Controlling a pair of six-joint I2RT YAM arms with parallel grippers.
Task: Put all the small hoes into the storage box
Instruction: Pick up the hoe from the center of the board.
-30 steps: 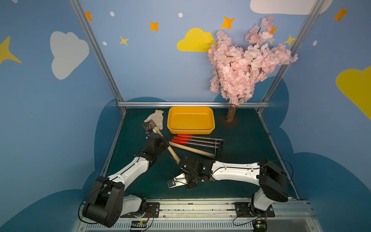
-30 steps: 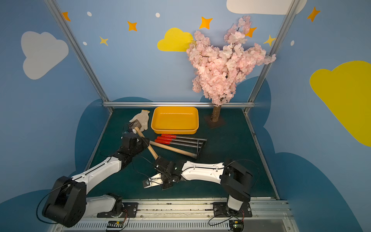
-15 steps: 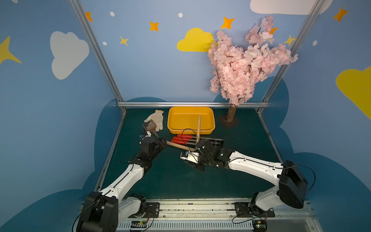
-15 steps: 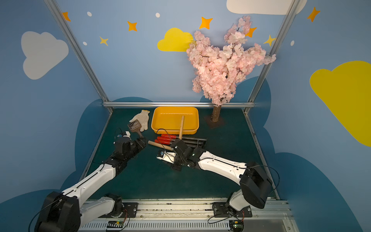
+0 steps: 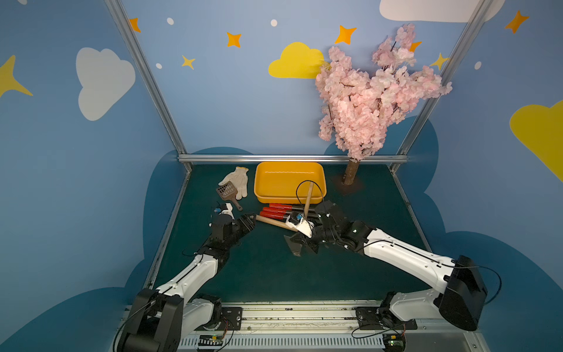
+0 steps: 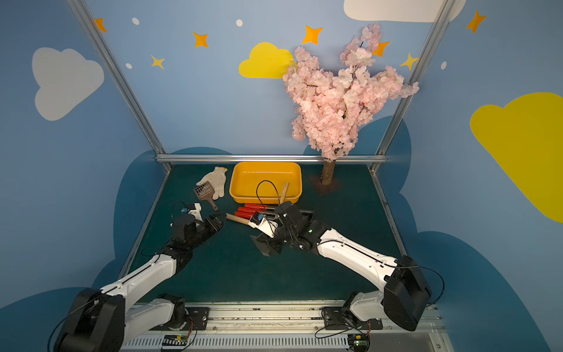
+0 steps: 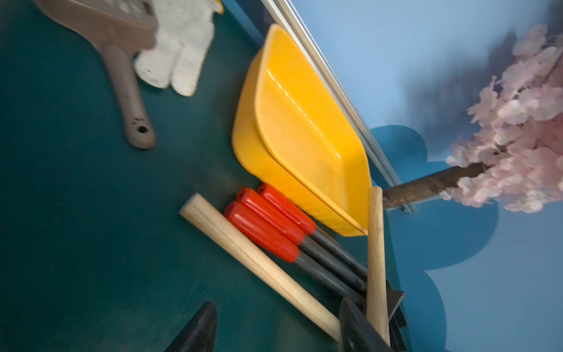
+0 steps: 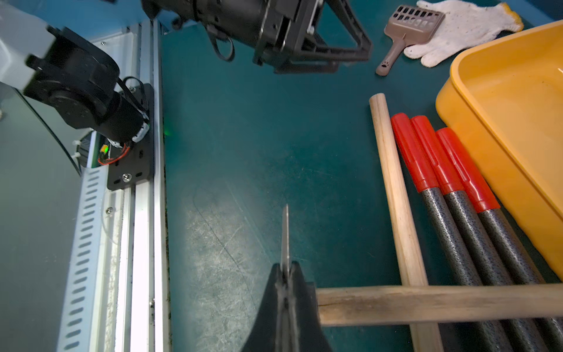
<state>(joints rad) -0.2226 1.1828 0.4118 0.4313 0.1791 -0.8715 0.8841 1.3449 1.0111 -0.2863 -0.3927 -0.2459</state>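
bare mat (image 5: 259, 274) nearside; red-handled tools (image 5: 274, 211) tight along the near wall of the storage box (image 5: 275, 198). small hoe (image 8: 426, 304) pinched by its thin blade in the closed right gripper (image 8: 285, 274), pale wooden handle reaching the box's near rim. left gripper (image 5: 249, 220) parted, empty.

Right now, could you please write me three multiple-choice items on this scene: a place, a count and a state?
1. The white glove lies: A beside the storage box, on the mat; B inside it; C held in the air.
2. The red-handled tools before the box number: A two; B five; C three.
3. The right gripper is: A open; B shut on the small hoe; C shut on the glove.
Key: A, it lies flat on the mat; C, three red grips lie side by side; B, its jaws pinch the hoe.
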